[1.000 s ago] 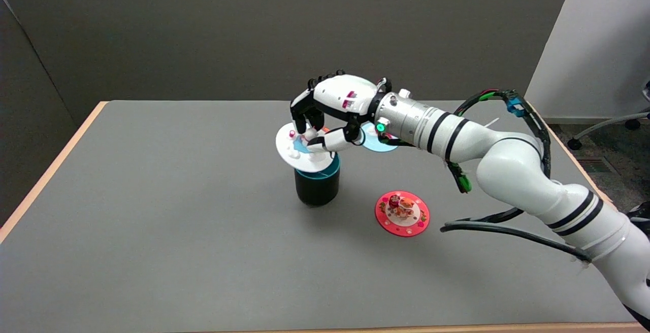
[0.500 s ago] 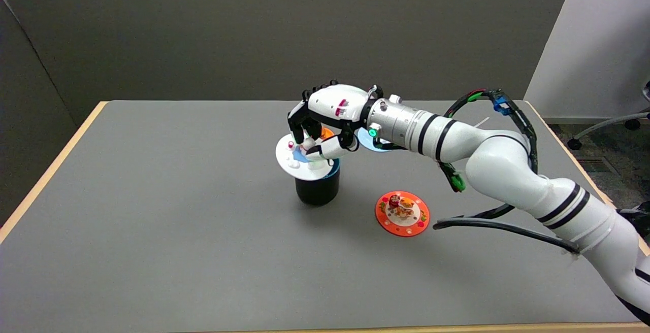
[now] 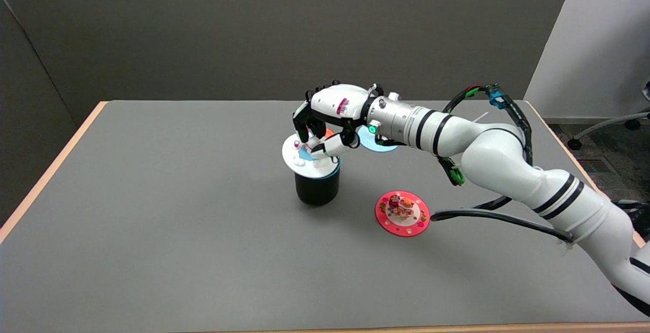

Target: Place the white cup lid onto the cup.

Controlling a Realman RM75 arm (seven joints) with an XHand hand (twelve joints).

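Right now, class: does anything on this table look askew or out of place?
Yes. The white lid sits off-centre on the cup, overhanging to the picture's left, with teal rim showing on the other side. The right hand grips its top. The red lid and the blue lid lie flat on the table.

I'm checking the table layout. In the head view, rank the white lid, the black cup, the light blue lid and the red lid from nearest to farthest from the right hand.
1. white lid, gripped in the right hand, over the cup.
2. black cup, directly below the hand.
3. light blue lid, behind the wrist, mostly hidden.
4. red lid, on the table's near right.
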